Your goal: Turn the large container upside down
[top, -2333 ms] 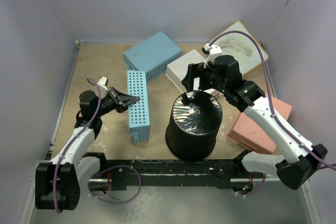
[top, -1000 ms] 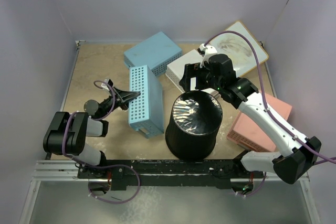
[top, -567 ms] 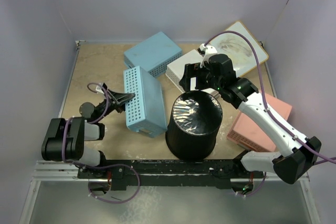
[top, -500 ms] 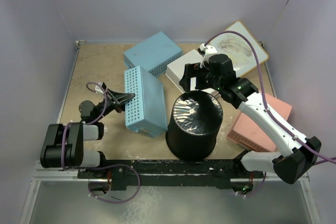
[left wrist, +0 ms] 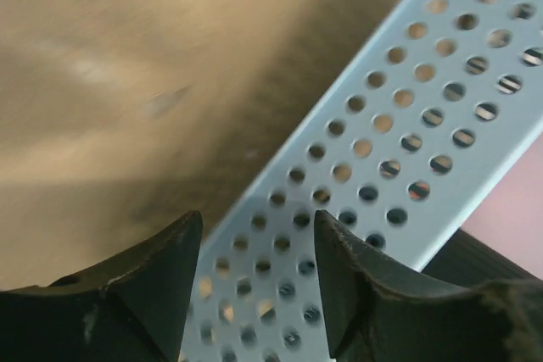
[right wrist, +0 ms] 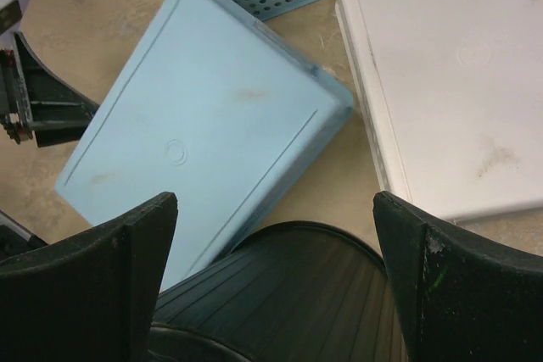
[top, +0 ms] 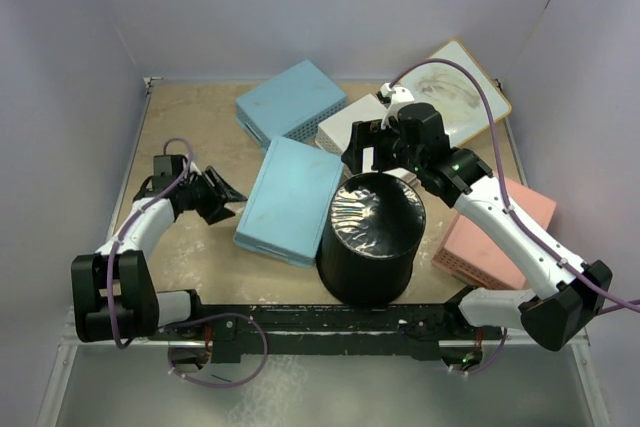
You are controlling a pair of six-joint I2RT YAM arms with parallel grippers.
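Near the front middle of the surface (top: 190, 132), the large container (top: 370, 237) stands with its glossy flat base facing up. The right gripper (top: 375, 159) hovers above its far rim, jaws wide apart and empty. A light blue basket (top: 290, 197) lies just left of the container. The left gripper (top: 226, 199) sits at the basket's left edge, jaws apart.

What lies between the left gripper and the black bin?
A light blue basket, lying bottom up, fills the stretch from the left gripper to the black bin, as the top view shows.
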